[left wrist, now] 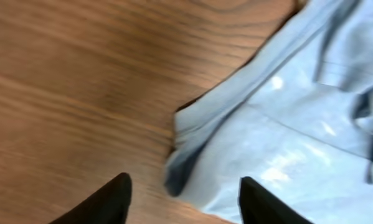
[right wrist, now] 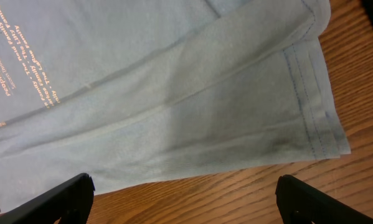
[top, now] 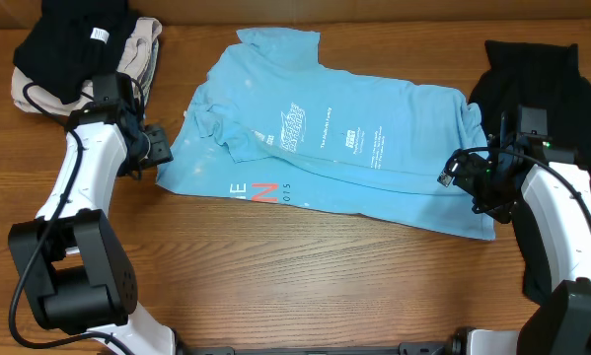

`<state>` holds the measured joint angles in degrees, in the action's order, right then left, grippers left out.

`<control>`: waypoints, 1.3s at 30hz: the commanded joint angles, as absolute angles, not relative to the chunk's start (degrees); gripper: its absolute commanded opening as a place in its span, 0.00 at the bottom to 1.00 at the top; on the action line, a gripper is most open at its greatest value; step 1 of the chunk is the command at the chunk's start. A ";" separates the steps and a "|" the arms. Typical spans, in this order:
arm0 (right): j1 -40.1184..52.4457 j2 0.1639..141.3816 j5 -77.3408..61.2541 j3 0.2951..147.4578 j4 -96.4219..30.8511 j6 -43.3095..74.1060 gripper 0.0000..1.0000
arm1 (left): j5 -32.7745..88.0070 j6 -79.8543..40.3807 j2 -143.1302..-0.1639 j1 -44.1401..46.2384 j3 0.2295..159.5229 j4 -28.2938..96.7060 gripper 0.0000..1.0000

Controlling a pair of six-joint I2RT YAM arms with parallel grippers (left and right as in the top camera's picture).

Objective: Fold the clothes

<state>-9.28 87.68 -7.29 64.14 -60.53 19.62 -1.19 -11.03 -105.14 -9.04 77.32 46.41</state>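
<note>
Hovering at barely a start, you've got the light-blue T-shirt (top: 354,148) lying rumpled, unfolded mid-worktop (top: 275,276), left hand (top: 162,148) half open beside one edge, right hand (top: 448,176) spread wide over the other, both empty, and the black garment (top: 532,74) and the black-and-beige pile (top: 68,44) waiting at the sides.

Counter (top: 305,281): wood, medium brown, grain running left to right in the overhead view; surface reaches every edge of that frame; light is even, shadows soft and short; left wrist view shows the same grain, blurred, with a pale sheen; right wrist view shows it sharper, warmer orange-brown, with fine dark streaks.
</note>
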 commanded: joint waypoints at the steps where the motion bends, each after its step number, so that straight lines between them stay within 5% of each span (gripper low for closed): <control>1: -8.95 86.78 -7.66 63.96 -59.92 19.27 0.97 | 4.69 -10.26 -106.02 -8.32 75.90 43.40 0.40; 7: -8.95 86.78 -7.66 63.96 -59.83 19.31 0.97 | 4.71 -10.24 -108.49 -4.89 70.61 34.68 0.08; 9: -8.95 86.78 -7.64 63.96 -59.83 19.31 0.97 | 4.75 -10.26 -109.43 -3.79 69.87 32.95 0.04; 21: -8.95 86.78 -7.64 63.96 -59.96 19.29 0.97 | 2.15 -10.76 -118.48 -2.31 69.67 33.82 0.04; 34: -8.95 86.80 -7.84 63.94 -61.21 21.69 0.95 | -4.91 -15.90 -121.14 -12.86 69.54 46.15 0.04; 39: -8.64 86.80 -8.29 62.43 -60.31 22.57 0.79 | -2.68 -15.90 -121.14 -15.99 69.54 47.48 0.04</control>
<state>-9.28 87.68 -7.40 63.99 -61.04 21.54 4.40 -15.09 -114.76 -12.62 74.30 45.67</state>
